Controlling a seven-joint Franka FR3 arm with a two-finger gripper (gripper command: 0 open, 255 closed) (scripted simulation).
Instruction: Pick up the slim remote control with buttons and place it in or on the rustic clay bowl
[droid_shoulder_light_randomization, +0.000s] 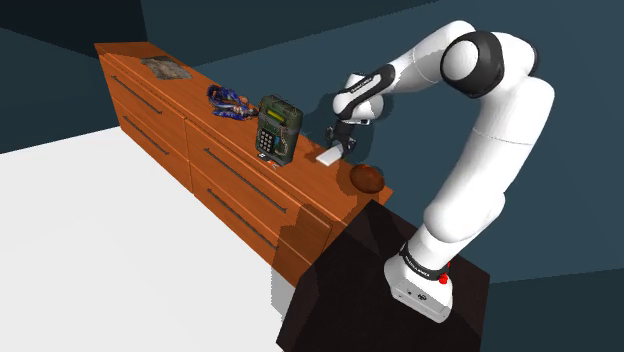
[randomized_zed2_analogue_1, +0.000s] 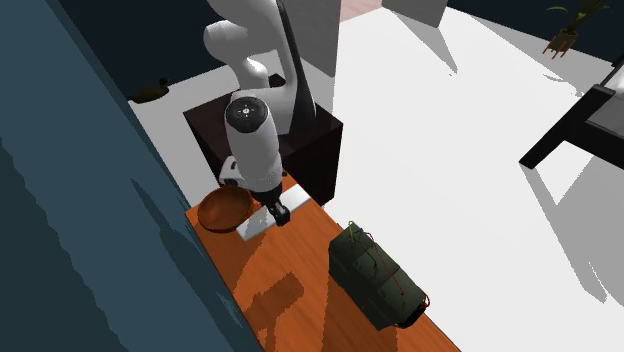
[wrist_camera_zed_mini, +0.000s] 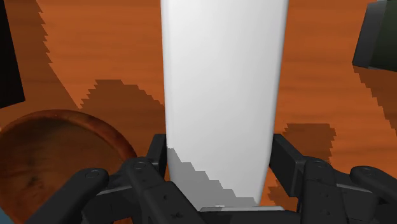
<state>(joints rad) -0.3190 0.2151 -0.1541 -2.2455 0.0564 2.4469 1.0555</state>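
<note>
No legible text, label or number, even on the dark keypad device (droid_shoulder_light_randomization: 277, 128).

Count at the orange wooden bench (droid_shoulder_light_randomization: 195, 82): five items, one each.
1 plain white slim slab remote (wrist_camera_zed_mini: 222, 95), 1 round brown clay bowl (droid_shoulder_light_randomization: 367, 178), 1 dark green keypad box (droid_shoulder_light_randomization: 278, 128), 1 blue-purple crumpled bundle (droid_shoulder_light_randomization: 232, 102), 1 flat grey patch (droid_shoulder_light_randomization: 167, 68).

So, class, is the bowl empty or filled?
Empty, as far as shows: the brown bowl has nothing inside; the white remote is beside it, clasped in the hand.
</note>
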